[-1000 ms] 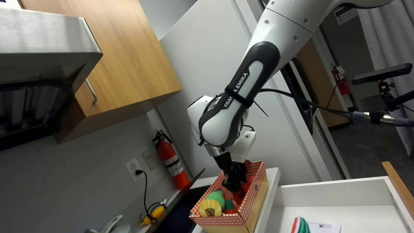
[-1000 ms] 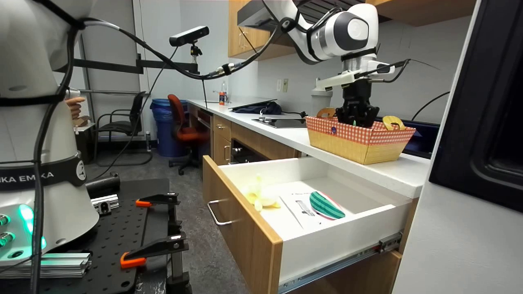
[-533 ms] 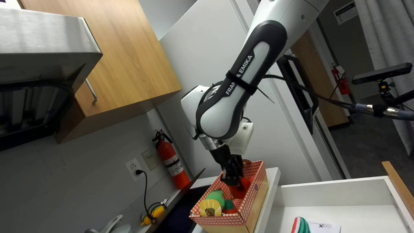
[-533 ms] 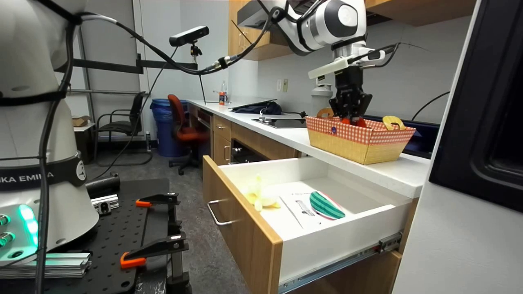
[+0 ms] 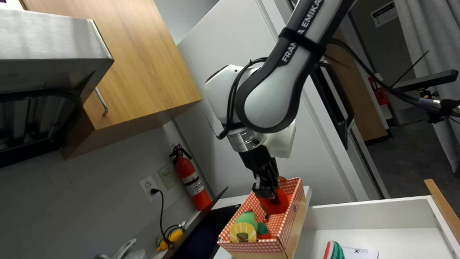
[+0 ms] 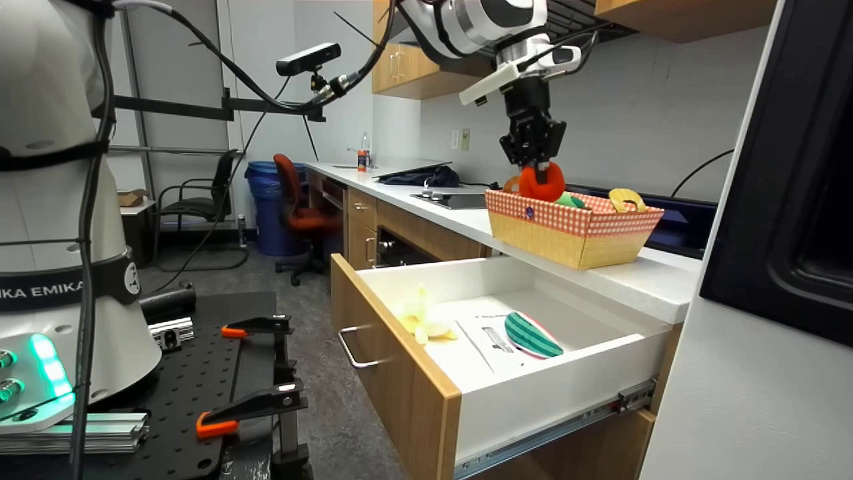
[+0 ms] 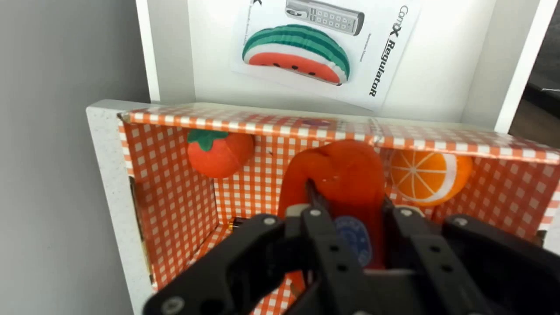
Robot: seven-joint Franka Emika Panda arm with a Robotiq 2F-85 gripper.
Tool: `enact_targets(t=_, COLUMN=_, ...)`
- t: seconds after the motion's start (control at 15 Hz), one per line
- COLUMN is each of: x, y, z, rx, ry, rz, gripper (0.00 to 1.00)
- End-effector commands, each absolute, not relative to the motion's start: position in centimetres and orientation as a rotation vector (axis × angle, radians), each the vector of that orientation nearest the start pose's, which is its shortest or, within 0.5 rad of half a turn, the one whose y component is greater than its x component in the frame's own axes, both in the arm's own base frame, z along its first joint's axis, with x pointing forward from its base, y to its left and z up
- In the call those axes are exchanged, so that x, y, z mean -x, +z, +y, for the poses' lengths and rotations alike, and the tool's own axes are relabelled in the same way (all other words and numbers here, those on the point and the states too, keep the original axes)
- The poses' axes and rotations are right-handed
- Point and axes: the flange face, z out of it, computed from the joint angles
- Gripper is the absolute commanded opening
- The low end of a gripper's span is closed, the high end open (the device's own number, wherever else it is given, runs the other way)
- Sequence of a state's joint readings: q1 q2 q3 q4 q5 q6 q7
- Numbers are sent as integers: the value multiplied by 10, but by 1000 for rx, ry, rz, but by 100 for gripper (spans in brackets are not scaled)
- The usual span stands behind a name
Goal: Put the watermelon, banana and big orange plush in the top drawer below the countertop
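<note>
Wrist view shows paper (image 7: 367, 74) printed "ComX RegulatoR" beneath the watermelon (image 7: 297, 48) in the top drawer (image 7: 450, 74), where, in an exterior view, the banana (image 6: 426, 327) also lies, and "EMIKA" marks the arm (image 5: 273, 100). Closed on a big red-orange plush (image 7: 337, 164) whose round blue label (image 7: 354, 238) is too blurred to read, the pincer (image 7: 350, 199) presses it from both sides at the rim of the checked basket (image 6: 540, 233). On the counter (image 6: 646, 274), that basket contains a tomato (image 7: 221, 155), an orange slice (image 7: 428, 175) and a green toy (image 5: 248, 218).
</note>
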State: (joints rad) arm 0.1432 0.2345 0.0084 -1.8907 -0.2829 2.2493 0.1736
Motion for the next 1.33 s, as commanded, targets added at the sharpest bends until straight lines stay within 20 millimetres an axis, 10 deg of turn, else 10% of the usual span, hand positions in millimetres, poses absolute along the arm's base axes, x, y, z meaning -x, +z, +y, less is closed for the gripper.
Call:
enact_targets(t=0.0, x=-566, y=406, z=94, rx=3342, ry=-364, rz=-223, gripper=6)
enact_targets(t=1.07, x=-501, y=404, z=78, rx=3389, ry=-287, rz=-185, gripper=6)
enact_targets(t=1.2, x=-496, y=394, z=79, rx=3391, ry=-234, rz=-193, gripper=51)
enact_targets(t=1.27, x=-494, y=389, z=79, rx=3394, ry=-216, rz=-197, gripper=56)
